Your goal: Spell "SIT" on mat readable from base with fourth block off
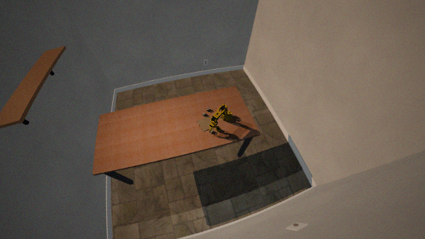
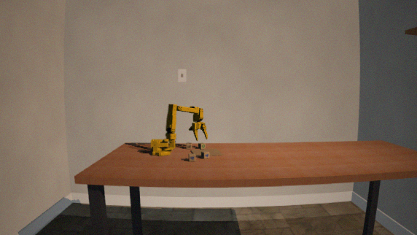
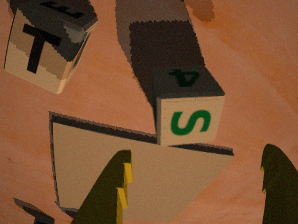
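My gripper is open and empty, and hangs above the tan mat. Just beyond the fingertips, the block with a green S stands at the mat's far edge. The block with a black T lies on the bare table to its left, apart from the mat. Two more blocks with blue letters lie near the mat's other side. In the wrist view one dark block shows at the mat's lower left corner.
The yellow arm's base stands near one end of the long wooden table. The table edge runs close behind the base. A wall shelf hangs far off.
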`<state>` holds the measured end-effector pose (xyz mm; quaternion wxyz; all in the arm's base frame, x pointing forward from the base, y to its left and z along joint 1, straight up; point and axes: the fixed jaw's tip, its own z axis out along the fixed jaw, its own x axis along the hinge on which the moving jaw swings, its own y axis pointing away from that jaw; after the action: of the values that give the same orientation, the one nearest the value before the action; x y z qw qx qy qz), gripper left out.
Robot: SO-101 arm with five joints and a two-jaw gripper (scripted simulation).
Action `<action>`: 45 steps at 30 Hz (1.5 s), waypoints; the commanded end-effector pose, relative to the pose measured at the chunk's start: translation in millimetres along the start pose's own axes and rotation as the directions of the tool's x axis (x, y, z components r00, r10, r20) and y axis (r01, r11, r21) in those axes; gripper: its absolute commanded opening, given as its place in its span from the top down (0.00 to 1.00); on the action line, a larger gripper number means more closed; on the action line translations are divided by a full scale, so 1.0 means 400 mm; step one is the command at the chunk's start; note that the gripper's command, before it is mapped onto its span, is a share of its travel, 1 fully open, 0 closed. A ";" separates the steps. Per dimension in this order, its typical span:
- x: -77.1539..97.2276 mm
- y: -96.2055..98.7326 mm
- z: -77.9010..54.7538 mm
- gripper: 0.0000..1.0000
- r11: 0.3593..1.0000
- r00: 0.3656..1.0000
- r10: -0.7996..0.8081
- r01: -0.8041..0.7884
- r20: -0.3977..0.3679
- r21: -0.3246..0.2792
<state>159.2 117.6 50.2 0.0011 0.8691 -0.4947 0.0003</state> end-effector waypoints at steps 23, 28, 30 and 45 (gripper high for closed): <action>0.000 -0.020 0.055 0.65 0.998 1.000 0.000 0.000 0.008 0.064; 0.000 -0.020 0.060 0.65 0.998 1.000 0.000 0.000 0.008 0.064; 0.000 -0.020 0.060 0.65 0.998 1.000 0.000 0.000 0.008 0.064; 0.000 -0.023 0.060 0.67 0.998 1.000 0.000 0.000 0.008 0.064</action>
<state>158.6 117.0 16.3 0.0017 0.8691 -0.4947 0.0000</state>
